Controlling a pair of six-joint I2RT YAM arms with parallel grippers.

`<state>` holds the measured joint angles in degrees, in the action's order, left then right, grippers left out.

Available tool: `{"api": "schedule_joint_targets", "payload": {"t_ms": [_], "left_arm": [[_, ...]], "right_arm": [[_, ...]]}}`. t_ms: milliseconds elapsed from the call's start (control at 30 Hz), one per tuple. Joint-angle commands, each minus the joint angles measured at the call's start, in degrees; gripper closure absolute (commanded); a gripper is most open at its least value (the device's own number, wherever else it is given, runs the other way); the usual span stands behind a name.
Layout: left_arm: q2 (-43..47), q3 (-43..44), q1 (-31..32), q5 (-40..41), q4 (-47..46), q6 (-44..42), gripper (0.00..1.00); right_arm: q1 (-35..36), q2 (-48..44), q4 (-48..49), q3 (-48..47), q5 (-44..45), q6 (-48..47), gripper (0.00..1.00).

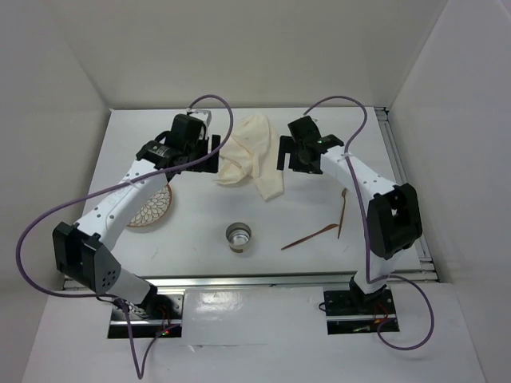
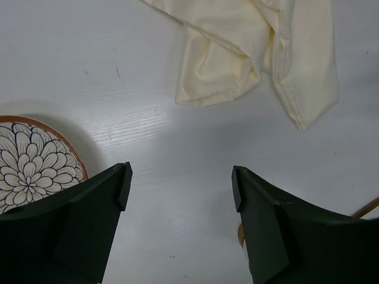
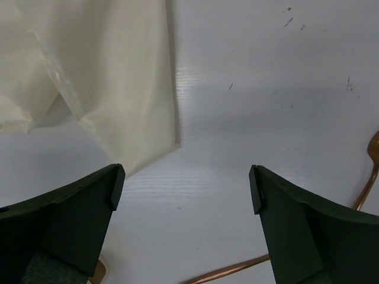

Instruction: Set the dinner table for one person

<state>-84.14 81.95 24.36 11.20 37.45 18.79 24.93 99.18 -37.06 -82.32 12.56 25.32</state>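
Note:
The dinner table [image 1: 192, 255] is a large white top with a metal rail along its near edge. A crumpled cream cloth [image 1: 251, 155] lies at the back middle. My left gripper [image 1: 206, 153] hovers just left of the cloth, open and empty; its wrist view [image 2: 180, 177] shows bare table between the fingers, with the cloth [image 2: 237, 53] ahead. My right gripper [image 1: 291, 155] hovers just right of the cloth, open and empty; its wrist view [image 3: 186, 177] shows the cloth's edge [image 3: 106, 77] at upper left. A floral plate [image 1: 152, 209] lies at the left.
A small metal cup [image 1: 239, 236] stands near the front middle. Two copper utensils [image 1: 311, 237] [image 1: 342, 214] lie at the front right; both show in the right wrist view [image 3: 367, 177]. The plate's rim [image 2: 29, 160] shows beside the left finger. White walls enclose the table.

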Motion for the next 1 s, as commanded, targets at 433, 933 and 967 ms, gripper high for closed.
{"api": "schedule_joint_targets", "payload": {"t_ms": [433,933,967], "left_arm": [[-1.46,-8.03,3.76,-0.49,-3.26,-5.77,0.21],[-23.60,0.66,10.80,8.93,-13.53,-9.55,0.10],[-24.66,1.53,10.80,9.45,-13.55,-9.56,0.11]], "right_arm": [[6.36,-6.09,3.75,7.52,0.63,-2.47,0.00],[3.64,-18.92,3.13,21.50,-4.12,4.64,0.00],[3.64,-18.93,3.13,21.50,-4.12,4.65,0.00]]}}
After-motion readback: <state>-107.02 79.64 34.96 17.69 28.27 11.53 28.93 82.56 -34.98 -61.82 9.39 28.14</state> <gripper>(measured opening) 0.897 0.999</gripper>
